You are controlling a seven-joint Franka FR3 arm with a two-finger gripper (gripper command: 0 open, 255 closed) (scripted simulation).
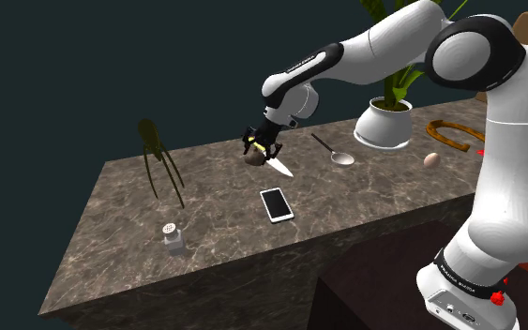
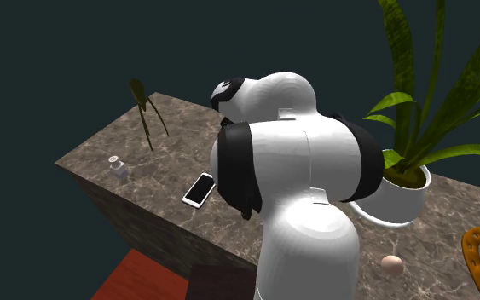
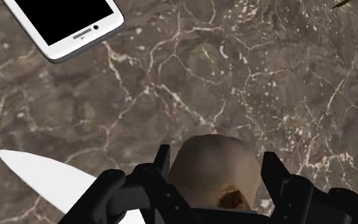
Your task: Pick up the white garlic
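1. Plainly, the garlic sits right between my fingers, one at its nine o'clock side and the other at its three o'clock side. Nothing lies off-centre, so no sideways correction looks needed.
2. My gripper is closed onto the bulb. Both fingers appear to press against its flanks, so I judge it pinched, not merely straddled.
3. The bulb is roundish with no strong long axis. A dark brown patch faces back toward my palm.
4. In colour it is pale tan or beige, not pure white, with a smooth, faintly ridged skin.
5. In the shoulder view the garlic is at my fingertips over the marbled brown counter. The white knife is just beside it at about four o'clock, and the phone is farther off at five o'clock.
6. I cannot tell whether the bulb is already off the counter. I judge the next move to be a straight rise, keeping clear of the knife.
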